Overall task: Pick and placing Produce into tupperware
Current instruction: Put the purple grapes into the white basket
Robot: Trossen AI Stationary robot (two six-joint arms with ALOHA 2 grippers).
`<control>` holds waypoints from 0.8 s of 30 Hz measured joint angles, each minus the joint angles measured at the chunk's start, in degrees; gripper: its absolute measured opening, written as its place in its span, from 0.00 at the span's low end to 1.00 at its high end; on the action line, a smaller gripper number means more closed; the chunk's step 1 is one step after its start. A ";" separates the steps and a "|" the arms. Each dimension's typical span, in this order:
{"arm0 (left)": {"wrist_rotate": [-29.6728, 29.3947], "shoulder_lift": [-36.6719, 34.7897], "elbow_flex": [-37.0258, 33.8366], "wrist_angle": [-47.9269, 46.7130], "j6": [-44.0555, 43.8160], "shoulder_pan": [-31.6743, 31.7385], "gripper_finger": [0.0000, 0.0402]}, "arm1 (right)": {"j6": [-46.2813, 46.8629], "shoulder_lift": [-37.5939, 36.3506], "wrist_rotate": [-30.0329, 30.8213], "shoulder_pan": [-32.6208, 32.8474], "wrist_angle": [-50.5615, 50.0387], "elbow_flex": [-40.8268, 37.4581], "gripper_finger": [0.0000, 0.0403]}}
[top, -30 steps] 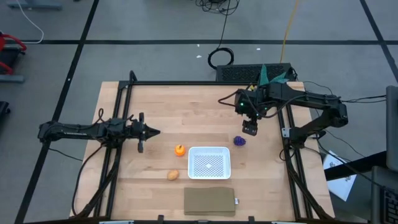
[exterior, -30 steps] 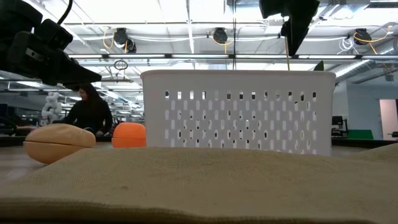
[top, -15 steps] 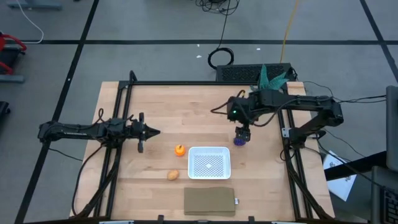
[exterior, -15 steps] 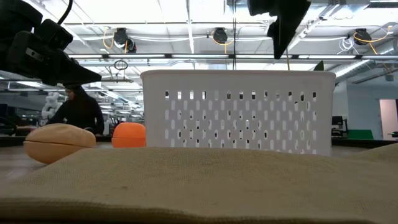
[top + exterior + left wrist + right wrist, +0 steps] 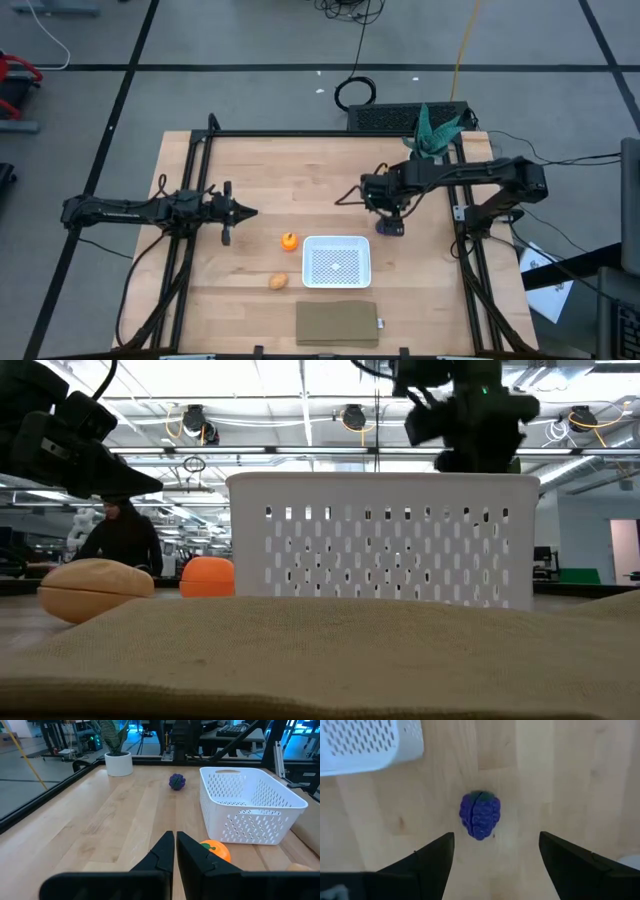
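Wooden desk (image 5: pixel 300 170) carries everything. Right claw (image 5: pixel 492 852) hangs directly above the purple produce piece (image 5: pixel 480 815), fingers spread wide to either side of it and not touching it; the white tupperware (image 5: pixel 336 262) sits just beside this claw. Left claw (image 5: pixel 175 852) waits well apart, fingers pressed together, with the orange piece (image 5: pixel 289 241) near its tips and the tan oval piece (image 5: pixel 277 282) farther off, beside the tupperware.
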 joint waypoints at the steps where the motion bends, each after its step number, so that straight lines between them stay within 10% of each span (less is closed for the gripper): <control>1: 0.00 0.01 0.00 0.00 0.00 0.00 0.06 | -0.14 -0.23 -0.02 -0.09 1.77 -1.44 0.70; 24: -1.16 0.01 0.00 0.03 -0.20 0.02 0.06 | 0.46 -9.04 -0.49 -2.64 25.29 -21.99 0.70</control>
